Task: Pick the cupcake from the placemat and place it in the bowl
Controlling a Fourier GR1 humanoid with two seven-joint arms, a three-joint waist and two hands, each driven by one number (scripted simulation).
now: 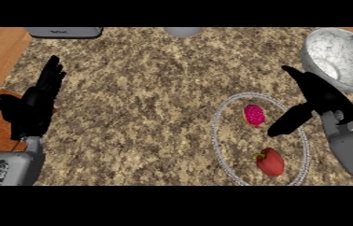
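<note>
Right robot hand (314, 101) is spread open just beside the pink cupcake (254, 115), not touching it. That cupcake sits on the round placemat (218, 131) near a red pepper (271, 162). A white bowl (329, 57) stands behind. Left robot hand (38, 103) rests open, fingers up, at the table's (138, 103) left edge.

bare counter (138, 89) mid-view; red pepper (271, 162) near cupcake (254, 115)

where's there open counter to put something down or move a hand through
The broad counter between the left hand and the placemat is bare. It is crowded at right: cupcake, red pepper, right hand and bowl.
</note>
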